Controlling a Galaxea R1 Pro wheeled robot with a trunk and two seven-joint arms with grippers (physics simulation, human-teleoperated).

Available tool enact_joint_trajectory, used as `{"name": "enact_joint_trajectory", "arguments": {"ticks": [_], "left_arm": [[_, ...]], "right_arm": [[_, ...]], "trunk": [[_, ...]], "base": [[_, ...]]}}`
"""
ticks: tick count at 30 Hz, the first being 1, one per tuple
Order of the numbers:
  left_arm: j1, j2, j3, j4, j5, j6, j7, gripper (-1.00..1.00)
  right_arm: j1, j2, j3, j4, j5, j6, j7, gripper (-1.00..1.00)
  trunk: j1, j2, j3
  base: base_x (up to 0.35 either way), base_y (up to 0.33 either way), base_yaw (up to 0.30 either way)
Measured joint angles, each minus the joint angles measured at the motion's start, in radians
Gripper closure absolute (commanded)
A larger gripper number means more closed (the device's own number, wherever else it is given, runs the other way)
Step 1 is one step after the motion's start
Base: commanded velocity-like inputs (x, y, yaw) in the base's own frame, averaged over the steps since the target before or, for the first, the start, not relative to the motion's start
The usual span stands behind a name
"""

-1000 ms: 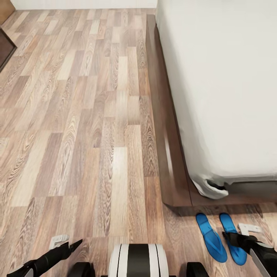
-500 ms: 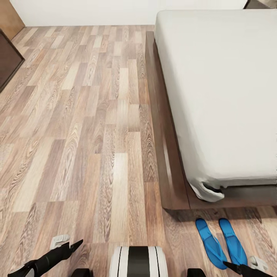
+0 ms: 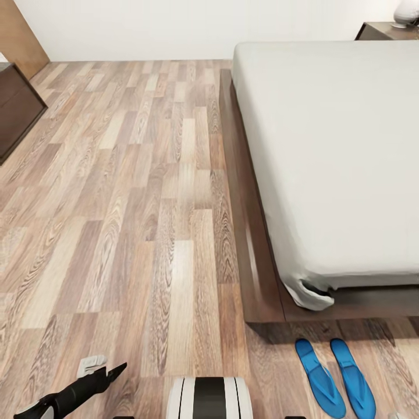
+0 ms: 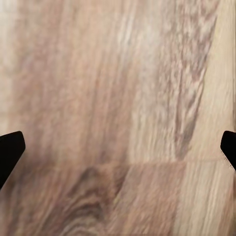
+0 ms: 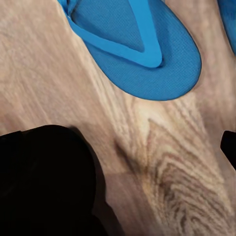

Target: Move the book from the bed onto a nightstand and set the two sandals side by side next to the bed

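Two blue sandals [image 3: 334, 377] are lying side by side on the wood floor [image 3: 128, 221], just off the bed's [image 3: 326, 151] foot-end corner; left gripper [image 3: 102, 369] is hovering above floor.

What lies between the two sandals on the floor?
In the head view, only a narrow strip of bare wood floor separates the left sandal from the right sandal.

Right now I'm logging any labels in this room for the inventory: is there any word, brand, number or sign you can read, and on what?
None can be read.
The blue sandals by the bed: plain, no brand visible.
The nightstand and the wood floor: no markings.
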Motion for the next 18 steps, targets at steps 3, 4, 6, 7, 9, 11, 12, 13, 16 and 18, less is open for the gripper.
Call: {"name": "enact_joint_trajectory", "arguments": {"ticks": [3, 4, 6, 7, 9, 11, 12, 13, 16, 18], "left_arm": [[0.000, 0.000, 0.001, -0.005, 0.002, 0.003, -0.006, -1.00], [-0.001, -0.001, 0.001, -0.013, 0.002, 0.008, -0.008, -1.00], [-0.001, -0.014, 0.001, -0.025, -0.001, 0.023, -0.008, -1.00], [-0.001, -0.027, 0.001, -0.029, -0.002, 0.034, -0.007, -1.00], [-0.002, -0.042, 0.000, -0.033, -0.005, 0.045, -0.008, -1.00], [-0.002, -0.048, 0.000, -0.032, -0.005, 0.047, -0.007, -1.00], [-0.001, -0.049, 0.001, -0.029, -0.005, 0.047, -0.006, -1.00], [-0.001, -0.049, 0.001, -0.027, -0.004, 0.047, -0.006, -1.00], [0.000, -0.043, 0.002, -0.018, -0.003, 0.047, -0.004, -1.00], [0.000, -0.042, 0.001, -0.017, -0.003, 0.047, -0.004, -1.00]], "right_arm": [[0.000, 0.000, 0.000, 0.004, 0.000, -0.002, 0.000, -1.00], [0.000, 0.000, 0.000, 0.005, 0.000, -0.002, 0.000, -1.00], [0.000, 0.000, 0.000, 0.006, 0.000, -0.003, 0.000, -1.00], [0.000, 0.000, 0.000, 0.007, 0.000, -0.003, 0.000, -1.00], [0.000, 0.000, 0.000, 0.007, 0.000, -0.003, 0.000, -1.00], [0.000, 0.001, 0.000, 0.008, 0.000, -0.003, 0.000, -1.00], [0.000, 0.001, 0.000, 0.008, 0.000, -0.003, 0.000, -1.00], [0.000, 0.000, 0.000, 0.009, 0.000, -0.003, 0.000, -1.00], [0.000, 0.001, -0.001, 0.010, -0.001, -0.002, 0.000, -1.00], [0.000, 0.000, -0.001, 0.010, -0.001, -0.003, 0.000, -1.00]], "trunk": [[-0.001, 0.001, 0.012], [-0.002, 0.001, 0.015], [-0.003, 0.001, 0.023], [-0.003, 0.002, 0.027], [-0.004, 0.002, 0.035], [-0.005, 0.003, 0.043], [-0.005, 0.003, 0.046], [-0.006, 0.003, 0.050], [-0.007, 0.004, 0.062], [-0.008, 0.004, 0.070]], "base": [[0.000, 0.000, 0.000], [0.000, 0.000, 0.000], [0.000, 0.000, 0.000], [0.000, 0.000, 0.000], [0.000, 0.000, 0.000], [0.000, 0.000, 0.000], [0.000, 0.000, 0.000], [0.000, 0.000, 0.000], [0.000, 0.000, 0.000], [0.000, 0.000, 0.000]]}}
